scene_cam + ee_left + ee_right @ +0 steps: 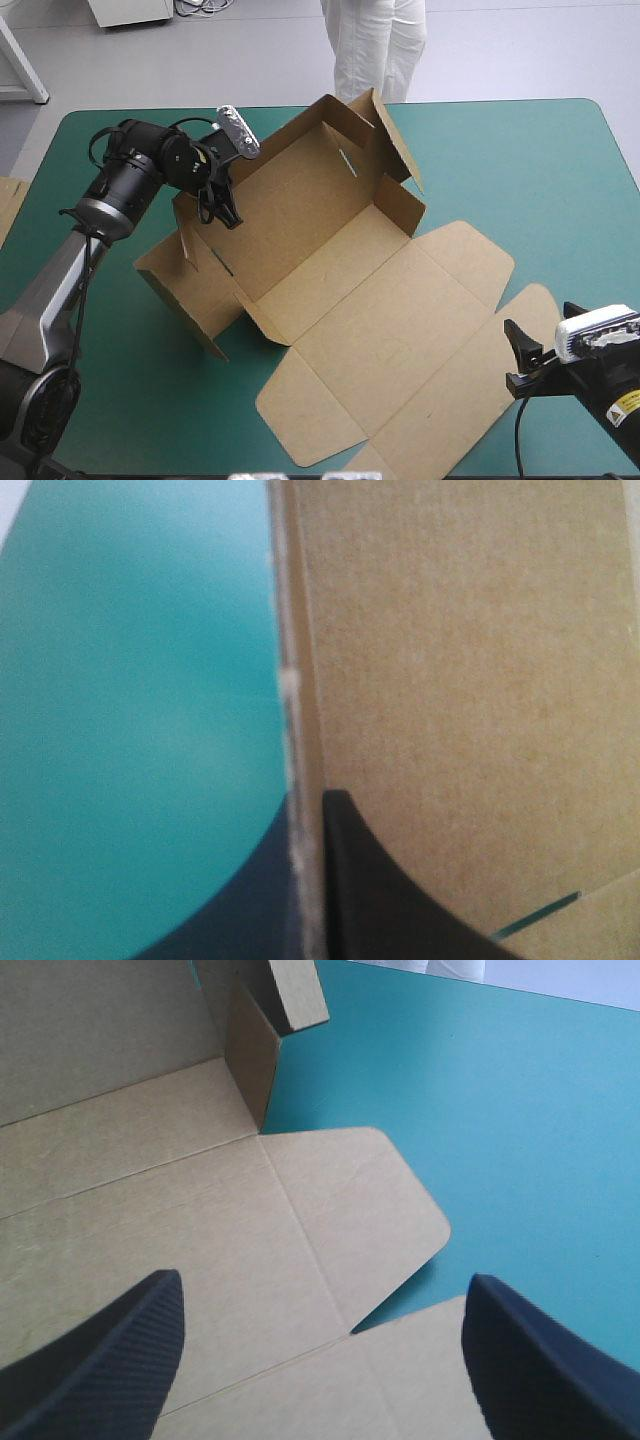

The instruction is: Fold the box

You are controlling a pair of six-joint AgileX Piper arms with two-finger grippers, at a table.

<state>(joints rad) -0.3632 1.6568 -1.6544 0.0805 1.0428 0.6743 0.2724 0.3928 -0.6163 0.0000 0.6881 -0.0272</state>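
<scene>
Nearest, the right gripper [518, 352] is spread wide, just beside the flat lid's corner flap. The box [380, 330] lies mid-table on the teal-green cover [540, 170] as an open tray. Farther off, the left gripper [224, 208] seems to pinch its raised left wall, fingers [390, 890] nearly closed.

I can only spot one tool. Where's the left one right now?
In the high view the left tool is over the table's left half, shut on the raised far wall of the brown box, near its left corner.
</scene>
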